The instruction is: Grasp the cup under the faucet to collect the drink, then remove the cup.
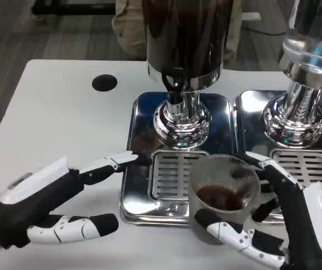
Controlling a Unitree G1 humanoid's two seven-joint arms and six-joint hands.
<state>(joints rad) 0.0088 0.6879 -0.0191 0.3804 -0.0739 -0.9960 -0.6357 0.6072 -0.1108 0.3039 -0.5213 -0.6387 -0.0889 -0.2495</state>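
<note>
A clear ribbed cup (224,194) with a little dark drink at its bottom is held by my right hand (279,219), fingers wrapped round both sides. It is in the air over the front edge of the chrome drip tray (141,205), in front of the faucet (174,84) and not under it. The faucet hangs from a dispenser (186,39) full of dark drink. My left hand (54,202) hovers over the table left of the tray, fingers spread, holding nothing; one fingertip reaches the tray's left edge.
A second dispenser (304,67) on its own drip tray (310,163) stands at the right. A black round hole (104,82) is in the white table at the back left. Someone sits behind the table.
</note>
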